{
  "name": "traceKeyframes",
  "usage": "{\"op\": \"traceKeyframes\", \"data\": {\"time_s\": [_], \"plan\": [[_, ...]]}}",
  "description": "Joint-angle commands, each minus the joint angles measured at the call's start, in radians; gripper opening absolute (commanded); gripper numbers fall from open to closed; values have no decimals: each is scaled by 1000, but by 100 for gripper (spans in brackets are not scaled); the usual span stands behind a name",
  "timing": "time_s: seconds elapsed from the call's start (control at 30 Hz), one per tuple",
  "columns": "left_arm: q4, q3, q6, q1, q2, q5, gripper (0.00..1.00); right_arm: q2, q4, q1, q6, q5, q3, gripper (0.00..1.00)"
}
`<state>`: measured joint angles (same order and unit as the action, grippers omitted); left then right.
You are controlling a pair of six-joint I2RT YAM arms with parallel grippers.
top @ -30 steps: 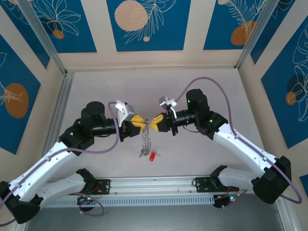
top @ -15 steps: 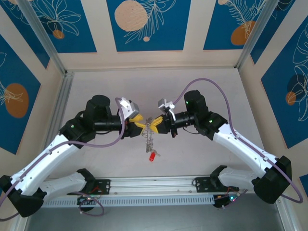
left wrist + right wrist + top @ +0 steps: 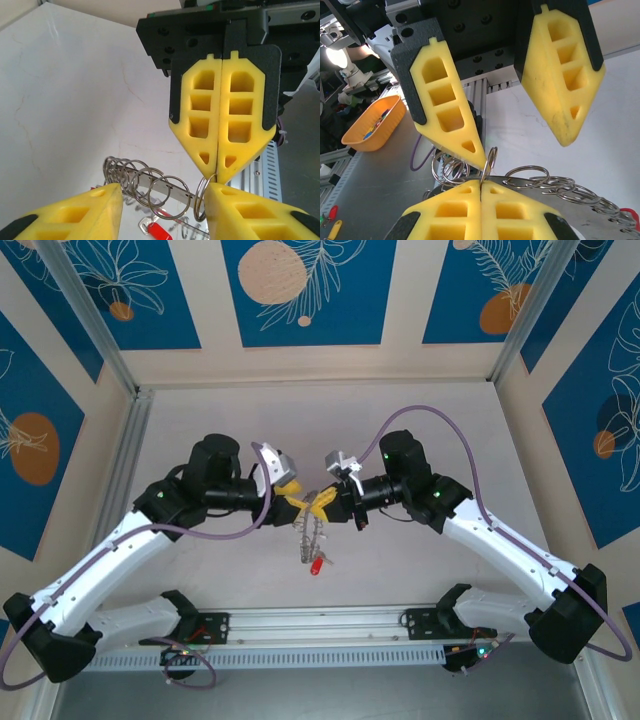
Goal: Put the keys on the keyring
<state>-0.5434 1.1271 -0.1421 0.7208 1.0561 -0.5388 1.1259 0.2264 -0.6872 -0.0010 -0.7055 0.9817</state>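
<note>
The keyring (image 3: 309, 533) is a dangling bunch of silvery split rings on a thin metal strip, hanging between both grippers above the table. My right gripper (image 3: 481, 183) is shut on one upright ring (image 3: 490, 161) partway along the bunch. My left gripper (image 3: 162, 192) faces it, open, with several rings (image 3: 165, 192) and the strip lying between its fingers. The pinched ring (image 3: 201, 197) leans against my left gripper's right finger (image 3: 250, 212). A red-headed key (image 3: 318, 563) hangs at the bottom end of the bunch, and shows low in the left wrist view (image 3: 160, 232).
An aluminium rail (image 3: 320, 625) runs along the near table edge. An orange basket (image 3: 372, 122) sits off the table beyond the rail. Purple cables (image 3: 440, 420) loop over both arms. The white tabletop (image 3: 320, 430) stretches behind the grippers.
My left gripper has opened wider. The left arm swung right and farther back. The hanging bunch shifted slightly.
</note>
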Motion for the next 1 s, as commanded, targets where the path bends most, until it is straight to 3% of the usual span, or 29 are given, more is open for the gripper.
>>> {"op": "traceKeyframes", "data": {"time_s": [0.0, 0.13, 0.23, 0.33, 0.5, 0.77, 0.97], "plan": [[-31, 39, -22, 5, 7, -52, 40, -23, -2, -6, -23, -8, 51, 0], [-36, 35, -19, 6, 1, -66, 22, -21, -10, -6, -21, -5, 48, 0], [-26, 26, -15, 5, -7, -79, 0, -24, -10, -6, -21, -5, 49, 0], [19, 1, 7, 5, -27, -89, 0, -28, -12, -5, -15, 3, 48, 0], [136, -71, 68, 3, -83, -94, 0, -48, -36, 4, 15, -2, 13, 21], [232, -137, 127, 1, -105, -100, 0, -43, -70, 17, 32, 3, -3, 21], [263, -154, 143, 0, -114, -101, 0, -47, -81, 28, 48, 38, -16, 30]]}}
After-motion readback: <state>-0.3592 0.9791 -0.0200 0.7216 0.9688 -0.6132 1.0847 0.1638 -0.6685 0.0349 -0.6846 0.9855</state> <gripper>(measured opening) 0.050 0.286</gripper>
